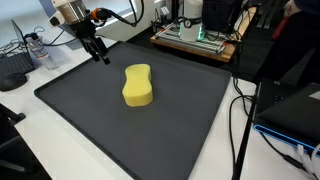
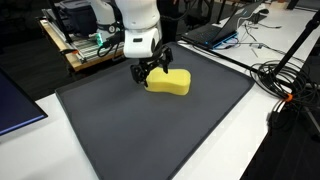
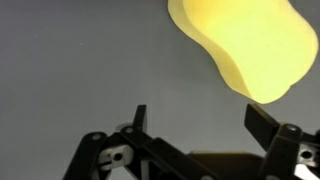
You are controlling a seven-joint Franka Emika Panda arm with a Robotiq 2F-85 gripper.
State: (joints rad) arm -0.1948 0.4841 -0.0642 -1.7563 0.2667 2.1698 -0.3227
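Observation:
A yellow sponge (image 1: 138, 85) with a pinched waist lies flat on the dark grey mat (image 1: 100, 125). It also shows in an exterior view (image 2: 169, 82) and at the top right of the wrist view (image 3: 250, 45). My gripper (image 1: 99, 52) hangs open and empty above the mat, beside the sponge and apart from it. In an exterior view the gripper (image 2: 150, 72) stands just in front of the sponge. In the wrist view the gripper (image 3: 200, 120) has its two fingers spread wide with only bare mat between them.
The mat (image 2: 150, 130) lies on a white table. A wooden board with electronics (image 1: 195, 42) stands behind the mat. Cables (image 2: 285, 75) trail beside it, and a laptop (image 2: 225, 30) and dark equipment (image 1: 290, 100) stand near the edges.

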